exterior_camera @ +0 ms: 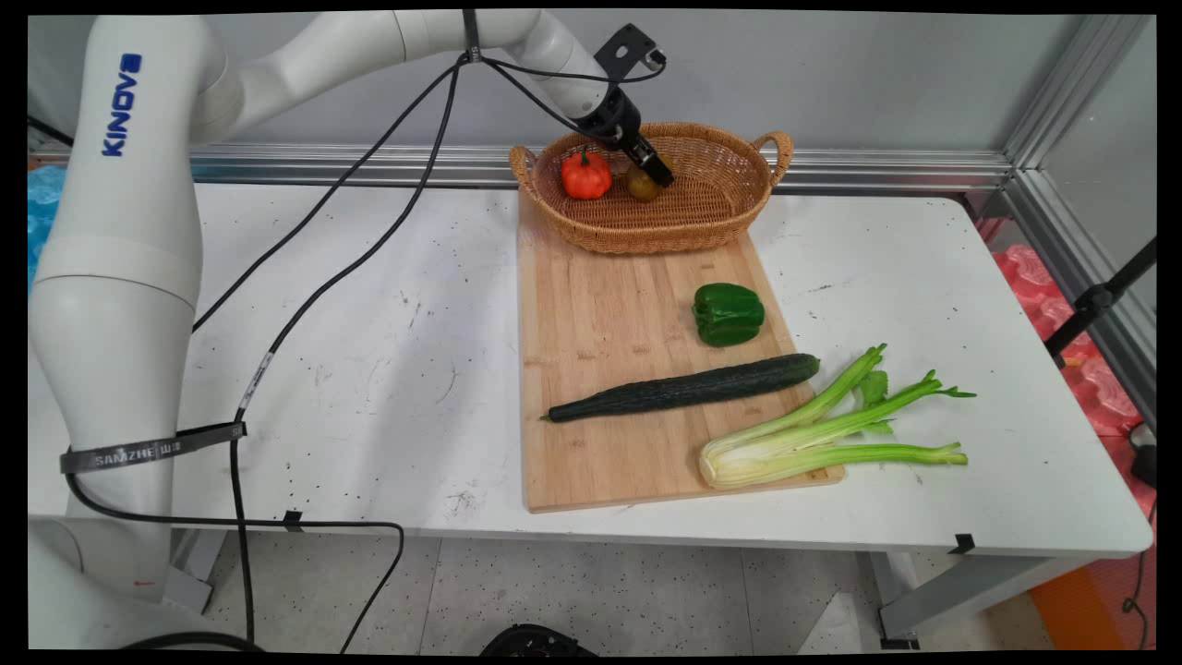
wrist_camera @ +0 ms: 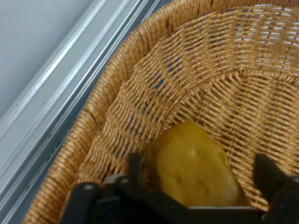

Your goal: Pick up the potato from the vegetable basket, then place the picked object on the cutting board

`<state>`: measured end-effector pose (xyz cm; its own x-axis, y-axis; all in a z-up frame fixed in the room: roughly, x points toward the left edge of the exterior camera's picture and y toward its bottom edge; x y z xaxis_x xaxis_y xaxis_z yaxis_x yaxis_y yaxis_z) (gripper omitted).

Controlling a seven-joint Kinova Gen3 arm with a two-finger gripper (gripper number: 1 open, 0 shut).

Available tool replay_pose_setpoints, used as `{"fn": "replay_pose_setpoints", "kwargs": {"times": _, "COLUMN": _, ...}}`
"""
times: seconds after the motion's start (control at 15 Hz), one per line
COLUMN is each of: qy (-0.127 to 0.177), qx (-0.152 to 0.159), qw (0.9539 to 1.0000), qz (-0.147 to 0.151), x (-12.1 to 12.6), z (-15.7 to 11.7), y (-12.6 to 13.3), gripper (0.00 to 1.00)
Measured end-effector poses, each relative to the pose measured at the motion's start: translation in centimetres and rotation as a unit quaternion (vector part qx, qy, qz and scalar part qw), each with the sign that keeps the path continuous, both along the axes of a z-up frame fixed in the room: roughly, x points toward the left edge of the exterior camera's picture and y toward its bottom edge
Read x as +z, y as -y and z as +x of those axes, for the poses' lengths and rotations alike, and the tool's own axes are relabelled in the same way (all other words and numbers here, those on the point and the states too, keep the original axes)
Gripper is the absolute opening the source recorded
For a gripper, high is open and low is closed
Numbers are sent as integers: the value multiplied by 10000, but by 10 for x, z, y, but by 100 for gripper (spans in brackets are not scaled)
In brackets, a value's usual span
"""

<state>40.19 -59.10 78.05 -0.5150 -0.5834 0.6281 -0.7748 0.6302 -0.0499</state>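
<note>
Right now the tool (exterior_camera: pixel 657 172) is reaching down into the wicker basket (exterior_camera: pixel 711 217) near the upper middle of the main view, with a rounded yellowish-brown fruit (exterior_camera: pixel 642 185) sitting just at its tip. In the hand view that yellow fruit (wrist_camera: pixel 196 163) is lying on the basket's woven floor (wrist_camera: pixel 243 93) between the two black fingers (wrist_camera: pixel 268 175), which are standing apart on either side of it with gaps showing, so the tool is released rather than clenched on anything. The fruit is looking lumpy and roughly oval, its longer axis running from the lower middle of the hand view up toward the basket's curved wall; in the main view it is too small to give a direction. As for progress, the fruit is already resting inside the basket and nothing is being carried. Just to its left in the basket a small orange pumpkin (exterior_camera: pixel 586 175) is sitting upright, stem up. Below the basket a wooden cutting board (exterior_camera: pixel 591 305) is lying on the white worktop (exterior_camera: pixel 369 351), bearing a green bell pepper (exterior_camera: pixel 729 314), a long dark cucumber (exterior_camera: pixel 683 388) stretching from lower left to upper right, and a celery bunch (exterior_camera: pixel 813 439) overhanging the board's lower right corner.
</note>
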Motion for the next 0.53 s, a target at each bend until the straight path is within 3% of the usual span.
{"fn": "replay_pose_setpoints", "kwargs": {"times": 0.07, "qy": -24, "qx": -4, "qw": 10000, "qz": -3, "x": -1, "z": -1, "y": 1, "gripper": 0}}
{"fn": "replay_pose_setpoints", "kwargs": {"times": 0.53, "qy": -115, "qx": -70, "qw": 9999, "qz": 8, "x": -2, "z": -9, "y": 0, "gripper": 0}}
